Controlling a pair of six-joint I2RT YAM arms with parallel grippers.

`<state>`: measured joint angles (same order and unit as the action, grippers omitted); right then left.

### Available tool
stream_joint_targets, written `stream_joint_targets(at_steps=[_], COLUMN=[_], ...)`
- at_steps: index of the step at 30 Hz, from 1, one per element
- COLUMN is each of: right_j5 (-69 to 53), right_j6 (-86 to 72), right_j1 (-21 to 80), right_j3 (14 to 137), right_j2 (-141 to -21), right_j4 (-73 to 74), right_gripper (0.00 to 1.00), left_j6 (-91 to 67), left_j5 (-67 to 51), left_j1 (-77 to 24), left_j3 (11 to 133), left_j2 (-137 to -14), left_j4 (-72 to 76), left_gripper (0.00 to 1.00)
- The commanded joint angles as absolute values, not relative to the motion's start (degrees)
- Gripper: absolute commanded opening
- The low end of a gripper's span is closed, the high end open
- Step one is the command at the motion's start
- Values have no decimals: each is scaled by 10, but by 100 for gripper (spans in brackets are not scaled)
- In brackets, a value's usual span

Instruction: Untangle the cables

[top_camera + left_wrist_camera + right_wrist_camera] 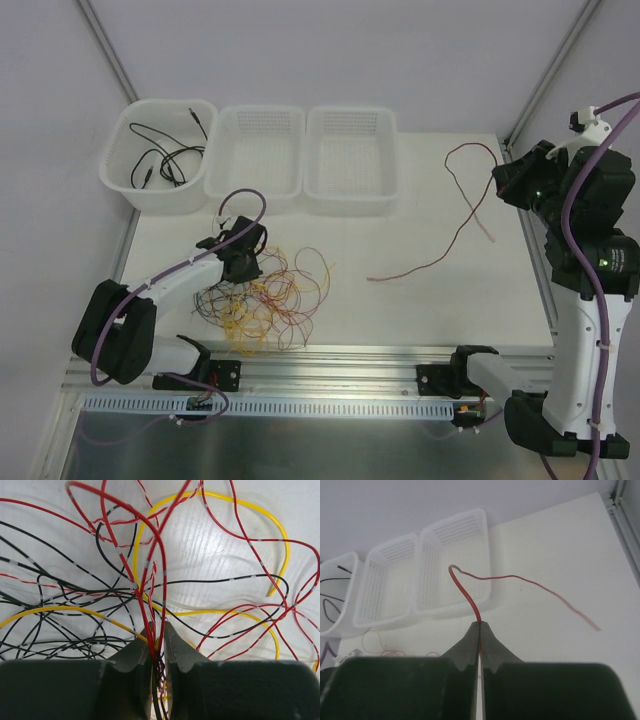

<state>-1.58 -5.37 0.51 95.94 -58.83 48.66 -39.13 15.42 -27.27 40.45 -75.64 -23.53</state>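
Baskets [260, 110]: three
Arms [175, 282]: two
Tangled cables [265, 300]: too many to count
Loose red cable [460, 232]: one
Black cables [175, 152] in basket: unclear

You have open table [420, 310] between the tangled cables [265, 295] and the lone red cable [462, 230], enough room to pass. Three baskets [254, 192] wall off the far edge.

left pincer [159, 628]: clamped tight, held low | right pincer [480, 625]: clamped tight, held high

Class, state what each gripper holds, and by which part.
Left gripper: thin red wires rising from the tangle. Right gripper: single thin red cable, seemingly near its middle.
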Motion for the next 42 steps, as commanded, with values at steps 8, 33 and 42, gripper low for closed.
stream_joint_targets(at_steps=[8,33,42], right_j5=[-213,-105,-87], right_j6=[-76,-104,-52], right_j1=[12,114,151], right_j3=[1006,1279,1264], right_j2=[-649,-1007,-1193], right_j4=[407,38,37], right_gripper=[1,1,1], left_j6=[-322,-138,-127], left_j5=[55,139,156], left_j1=[-268,-227,-225], left_j3=[513,534,522], left_j2=[-669,-555,-568], left_j4=[-264,-301,-305], left_gripper=[70,99,99])
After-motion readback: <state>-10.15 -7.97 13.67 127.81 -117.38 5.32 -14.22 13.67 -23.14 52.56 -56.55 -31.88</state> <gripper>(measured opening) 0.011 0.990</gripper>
